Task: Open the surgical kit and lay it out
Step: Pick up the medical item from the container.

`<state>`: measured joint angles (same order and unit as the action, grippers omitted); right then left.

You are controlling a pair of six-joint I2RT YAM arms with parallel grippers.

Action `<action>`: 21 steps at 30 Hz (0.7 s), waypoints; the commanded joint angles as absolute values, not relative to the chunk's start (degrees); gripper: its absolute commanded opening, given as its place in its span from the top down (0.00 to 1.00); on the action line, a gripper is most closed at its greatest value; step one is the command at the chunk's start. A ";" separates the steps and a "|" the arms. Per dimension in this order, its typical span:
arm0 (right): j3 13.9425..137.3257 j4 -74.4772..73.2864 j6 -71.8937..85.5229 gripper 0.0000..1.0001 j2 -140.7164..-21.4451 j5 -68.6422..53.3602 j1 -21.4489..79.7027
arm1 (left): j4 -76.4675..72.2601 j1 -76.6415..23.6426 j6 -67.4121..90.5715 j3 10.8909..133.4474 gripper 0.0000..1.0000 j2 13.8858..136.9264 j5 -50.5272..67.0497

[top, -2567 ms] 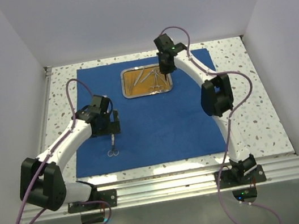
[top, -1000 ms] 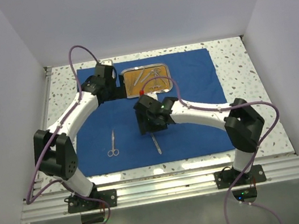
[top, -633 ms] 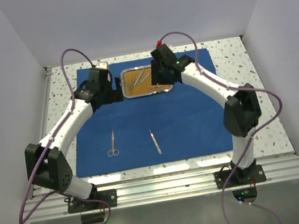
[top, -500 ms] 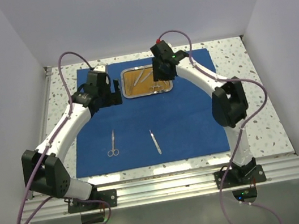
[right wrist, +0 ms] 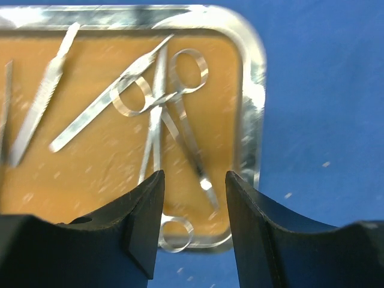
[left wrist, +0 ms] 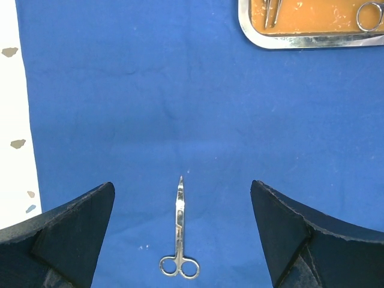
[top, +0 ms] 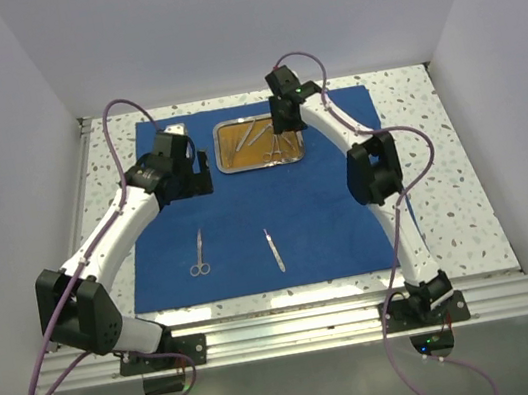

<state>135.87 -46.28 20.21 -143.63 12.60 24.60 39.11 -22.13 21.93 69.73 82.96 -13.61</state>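
While scissors point(top: 198, 254) and a slim tool point(top: 274, 251) lie on the blue cloth wrap point(top: 327, 207), the right gripper point(right wrist: 195, 180) hovers part-spread, empty, directly above crossed ring-handled instruments point(right wrist: 180, 120) in the steel tray point(right wrist: 253, 90). Step judged: fetching the next piece; next, descend and pinch one shank. The left gripper point(left wrist: 182, 192) is spread wide, empty.

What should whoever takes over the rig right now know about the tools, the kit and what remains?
Left tool: open, empty, hovering over the blue cloth left of the tray.
Right tool: open, empty, above the tray's right end, over the crossed ring-handled instruments.
Done: cloth spread flat; scissors and a slim straight instrument laid side by side, apart, on its near part.
Left: several instruments lie in the tray, including straight ones at its left end; lift them out and lay them on the cloth.
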 commanded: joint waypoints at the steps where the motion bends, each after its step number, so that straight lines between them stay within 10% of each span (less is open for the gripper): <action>1: 139.39 -46.85 17.93 0.51 -145.37 14.24 22.33 | 40.78 -21.62 22.59 70.13 0.00 81.47 -15.21; 21: 138.34 -43.34 17.14 0.51 -139.22 18.37 21.53 | 39.64 -21.62 21.36 74.10 0.00 88.69 -13.97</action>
